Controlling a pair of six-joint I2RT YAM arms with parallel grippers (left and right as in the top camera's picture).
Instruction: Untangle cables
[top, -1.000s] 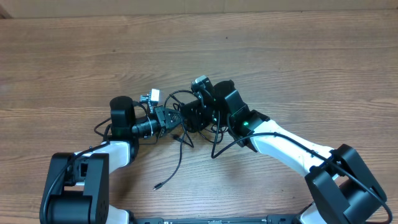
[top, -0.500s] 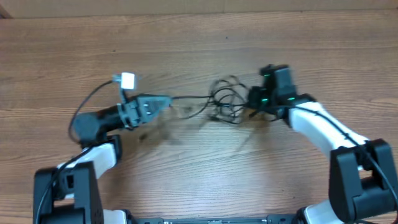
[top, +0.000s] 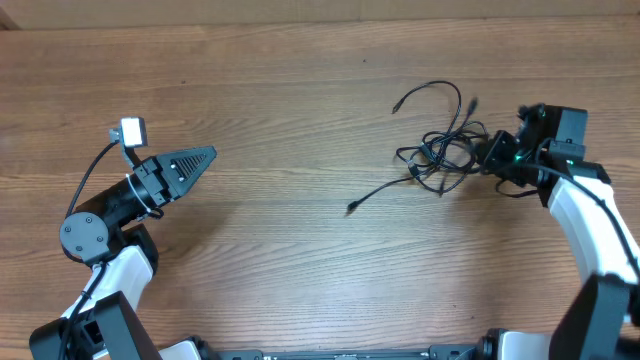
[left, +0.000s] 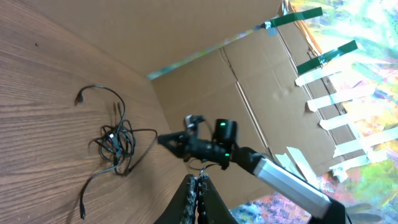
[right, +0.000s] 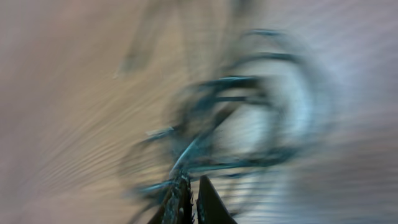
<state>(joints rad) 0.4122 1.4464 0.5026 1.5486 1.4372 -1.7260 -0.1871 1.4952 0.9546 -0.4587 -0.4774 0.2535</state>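
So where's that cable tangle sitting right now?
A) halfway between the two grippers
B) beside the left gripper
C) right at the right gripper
C: the cables are bunched at the tip of the right gripper, far across the table from the left gripper.

- bench (top: 300, 80): brown wood-grain top, matt, fine lines along the grain.
- cables (top: 445, 150): thin black plastic-looking sheath, dull (plug tips too small to judge).
- left hand (top: 208, 154) and right hand (top: 490, 158): matt black plastic.
- arm shells (top: 585, 215): smooth white plastic, slight gloss.
- cardboard wall (left: 205, 93): plain brown, matt, creased at folds.
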